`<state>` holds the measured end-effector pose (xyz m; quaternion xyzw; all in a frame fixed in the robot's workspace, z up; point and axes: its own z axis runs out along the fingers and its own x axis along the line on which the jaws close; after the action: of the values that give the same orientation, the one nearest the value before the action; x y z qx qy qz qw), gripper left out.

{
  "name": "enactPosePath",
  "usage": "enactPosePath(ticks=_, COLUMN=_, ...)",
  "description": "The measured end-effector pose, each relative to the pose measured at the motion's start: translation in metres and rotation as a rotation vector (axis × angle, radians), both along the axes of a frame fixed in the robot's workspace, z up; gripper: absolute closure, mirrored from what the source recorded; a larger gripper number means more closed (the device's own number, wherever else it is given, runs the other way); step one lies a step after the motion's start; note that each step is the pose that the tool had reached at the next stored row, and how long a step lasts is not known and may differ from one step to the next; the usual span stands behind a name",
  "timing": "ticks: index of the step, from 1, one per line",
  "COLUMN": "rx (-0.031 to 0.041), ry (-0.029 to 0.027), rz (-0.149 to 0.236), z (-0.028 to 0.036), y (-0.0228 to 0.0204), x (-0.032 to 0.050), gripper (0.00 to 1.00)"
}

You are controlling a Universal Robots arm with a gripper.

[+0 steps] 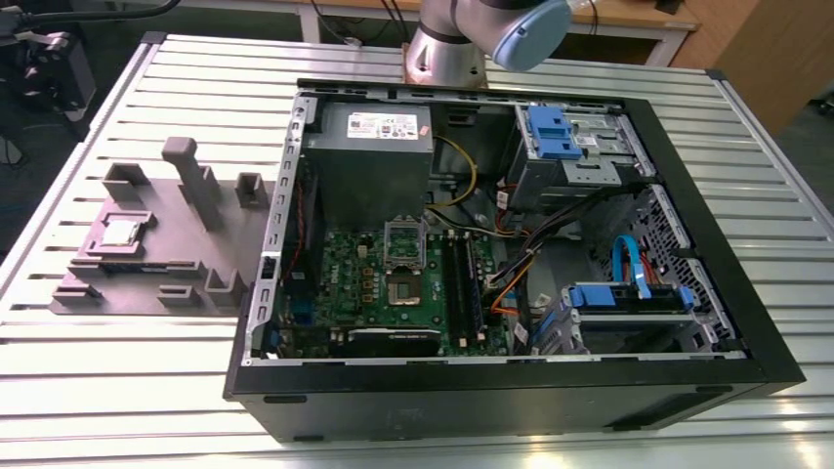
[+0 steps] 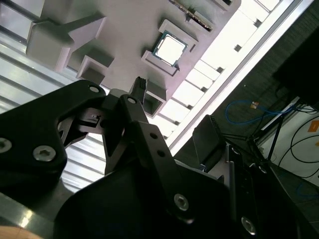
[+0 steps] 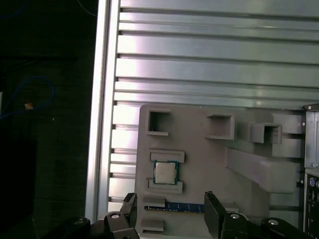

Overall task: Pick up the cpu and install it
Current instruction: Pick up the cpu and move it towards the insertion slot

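Observation:
The cpu (image 1: 124, 232) is a small square chip with a silvery top. It lies flat in a square recess of the grey fixture block (image 1: 183, 244), on the slatted table at the exterior view's left. In both wrist views the cpu (image 3: 165, 173) (image 2: 169, 48) sits in its framed seat. My gripper (image 3: 172, 209) hangs well above the block, open, with nothing between its black fingers (image 3: 213, 211). The chip is well away from the fingertips, not touched. The open computer case (image 1: 678, 195) holds the green motherboard, whose cpu socket (image 1: 402, 291) is uncovered.
The fixture block carries upright posts (image 1: 195, 181) and a memory stick with a blue strip (image 3: 182, 206) beside the cpu. Inside the case are a grey power supply (image 1: 371, 147), blue drive cages (image 1: 561, 137) and loose cables. The arm's base (image 1: 443, 54) stands behind the case.

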<state>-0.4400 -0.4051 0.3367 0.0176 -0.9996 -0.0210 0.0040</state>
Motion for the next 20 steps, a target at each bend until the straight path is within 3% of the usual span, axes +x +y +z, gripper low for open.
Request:
enactPosePath(ticks=7, rx=0.0004, ry=-0.0001, rz=0.0, z=-0.0024, y=0.0, x=0.0, gripper=0.35)
enactPosePath(ticks=10, rx=0.0004, ry=0.0, rz=0.0, z=-0.0073, y=0.0, x=0.0, gripper=0.35)
enactPosePath(ticks=13, rx=0.0005, ry=-0.0001, rz=0.0, z=-0.0129, y=-0.0006, x=0.0001, gripper=0.29)
enactPosePath(ticks=14, rx=0.0004, ry=0.0, rz=0.001, z=-0.0147, y=-0.0012, x=0.0001, gripper=0.29)
enactPosePath(ticks=15, rx=0.0004, ry=0.0, rz=0.001, z=-0.0164, y=-0.0017, x=0.0, gripper=0.22)
enactPosePath(ticks=20, rx=0.0004, ry=0.0, rz=0.002, z=-0.0255, y=-0.0062, x=0.0, gripper=0.22)
